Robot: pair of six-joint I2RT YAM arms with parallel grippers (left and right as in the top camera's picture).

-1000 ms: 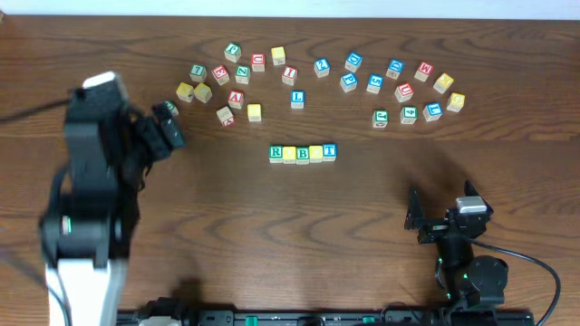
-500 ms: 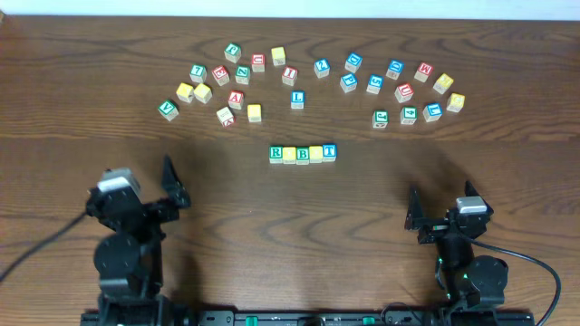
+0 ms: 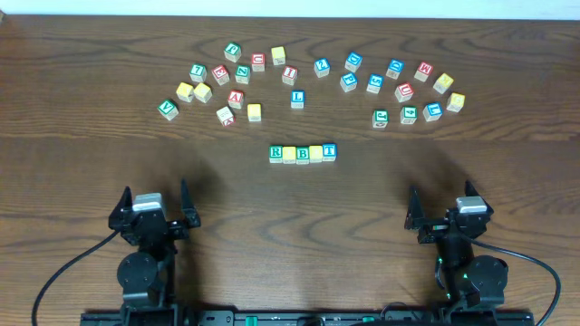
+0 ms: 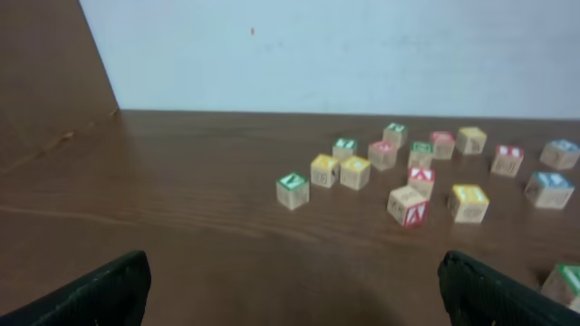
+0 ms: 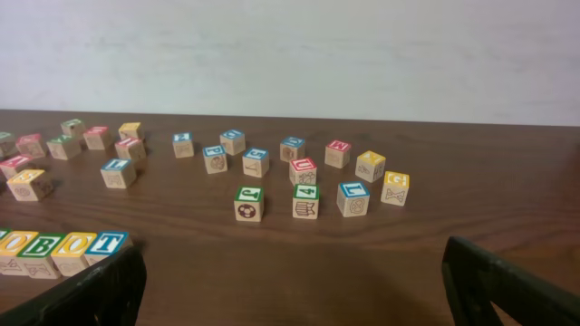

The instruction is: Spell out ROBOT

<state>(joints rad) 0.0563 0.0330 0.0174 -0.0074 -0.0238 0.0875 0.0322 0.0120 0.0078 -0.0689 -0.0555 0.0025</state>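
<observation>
**ROBOT row lined up at table centre; both grippers wide open and empty**

Overhead: The row of five cubes [image 3: 303, 153] lies at the middle of the frame on the wooden table [image 3: 290, 244], its cubes touching side to side. The green R cube [image 3: 275, 153] is at the left end. Next come a yellow cube [image 3: 289, 154], the green B cube [image 3: 303, 154] and a second yellow cube [image 3: 315, 153], with the blue T cube [image 3: 329, 151] at the right end. Loose cubes are scattered above the row in two groups, upper left and upper right. The blue L cube [image 3: 296, 99] and the red A cube [image 3: 236, 98] are among them, apart from the row. The left gripper [image 3: 153, 201] sits at lower left and the right gripper [image 3: 441, 210] at lower right. Each has its fingers spread wide with nothing between them, well apart from the row.

Left wrist: Two dark fingertips [image 4: 100, 290] fill the lower corners, with bare wood between them. Loose cubes dot the right half below a pale wall [image 4: 362, 45]. A green-topped cube is cut off by the lower right edge, its letter unreadable.

Right wrist: The fingers stand wide apart in the lower corners, holding nothing. The row sits at lower left, just above the left-hand finger, its tops reading O, B, O, T. Its left end runs off the frame. Loose cubes spread across the middle of the frame.
</observation>
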